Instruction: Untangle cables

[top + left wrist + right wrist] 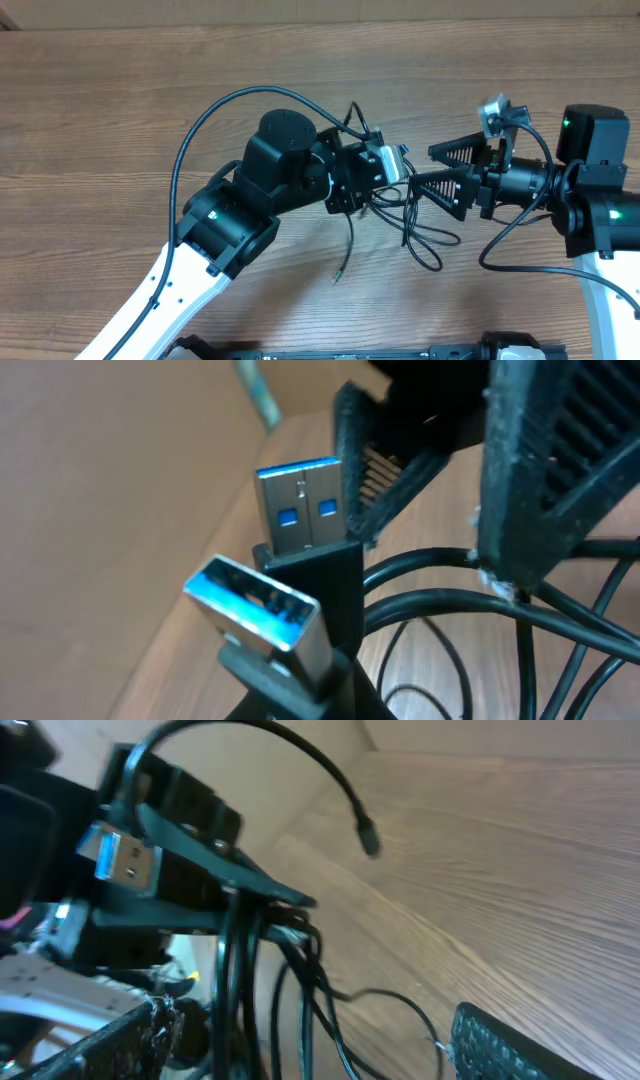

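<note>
The cables [418,232] are thin black cords hanging in loose loops under the two grippers, with one loose end [340,274] on the table. My left gripper [388,165] is shut on the cables where two blue-tongued USB plugs [305,510] [268,615] stick up. Facing it, my right gripper [422,167] is open, one finger on each side of the strands [310,990], touching none of them. Its ribbed fingers [540,460] show at the upper right of the left wrist view. A small plug end [368,835] arches above on a cord.
The wooden table [120,90] stretches around the arms. A thick black arm wire [205,115] curves over the left arm. The right arm's body [595,190] stands at the right edge.
</note>
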You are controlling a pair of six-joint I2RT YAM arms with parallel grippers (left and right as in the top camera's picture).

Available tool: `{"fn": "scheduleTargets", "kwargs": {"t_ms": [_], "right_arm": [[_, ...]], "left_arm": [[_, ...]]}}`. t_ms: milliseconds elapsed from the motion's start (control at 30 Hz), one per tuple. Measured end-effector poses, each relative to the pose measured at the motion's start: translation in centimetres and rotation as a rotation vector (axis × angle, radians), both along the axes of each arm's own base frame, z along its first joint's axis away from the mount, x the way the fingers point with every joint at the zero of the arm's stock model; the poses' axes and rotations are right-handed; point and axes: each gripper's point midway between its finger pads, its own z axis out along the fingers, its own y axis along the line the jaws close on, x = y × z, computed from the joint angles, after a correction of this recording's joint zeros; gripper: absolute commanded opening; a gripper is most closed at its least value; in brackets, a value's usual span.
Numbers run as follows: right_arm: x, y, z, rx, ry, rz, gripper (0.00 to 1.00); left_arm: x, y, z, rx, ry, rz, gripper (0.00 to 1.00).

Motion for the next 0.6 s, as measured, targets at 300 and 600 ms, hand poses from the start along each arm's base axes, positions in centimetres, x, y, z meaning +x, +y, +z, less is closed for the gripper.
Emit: {"fn": "scheduleTargets", "kwargs": {"t_ms": [300,600], "right_arm": [[-3.3,3.6,1.0,0.059,-0.009,0.201,0.04],[-2.2,3.1,-1.0,-0.045,0.022,0.113,0.04]], "left_arm": [[-1.1,-1.3,1.6,-0.064,-0.033,-0.084,0.04],[0.4,-0.3,1.4,-0.114,0.093,0.063,0.40]]}}
